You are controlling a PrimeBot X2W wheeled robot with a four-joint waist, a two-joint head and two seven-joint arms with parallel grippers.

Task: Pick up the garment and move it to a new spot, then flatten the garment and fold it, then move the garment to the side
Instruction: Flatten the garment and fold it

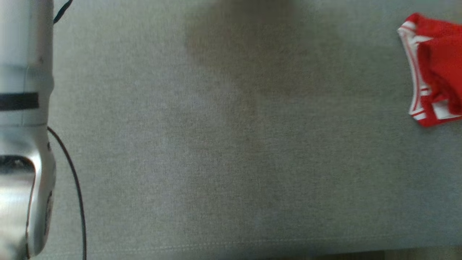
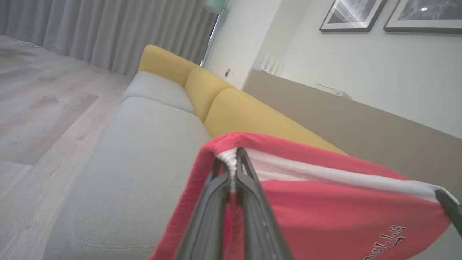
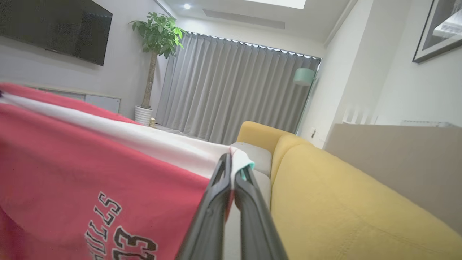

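Over the grey sofa seat (image 1: pixel 231 162), at its left as the robot faces it, we see the pale left forearm (image 1: pixel 25 108) with a thin black cable (image 1: pixel 77 195) beside it. The left pincer (image 2: pixel 232 159) is closed tight on one end of the garment (image 2: pixel 325 209), its two dark fingers pinching the white band (image 2: pixel 325 172) where the cloth bunches at a corner. From there the red jersey spans rightward, fairly taut along that band, with dark lettering (image 3: pixel 119 234) on the panel hanging below. At the far end the right pincer (image 3: pixel 232 168) is likewise closed on the band's other corner, with only fabric between its fingers. The garment is thus off the seat, held up above it, with the yellow back cushions (image 3: pixel 343 202) alongside. We judge it light, soft and limp: it will sag wherever it is not gripped and will drape rather than hold a shape. The banded corners look the soundest holds, being thicker than the body cloth, though thin knit could slide from such narrow fingers if pulled hard. Farther right along the seat, toward its back edge, shows a crumpled red cloth with white stripes (image 1: pixel 436 72). We cannot tell whether it belongs to the same garment.
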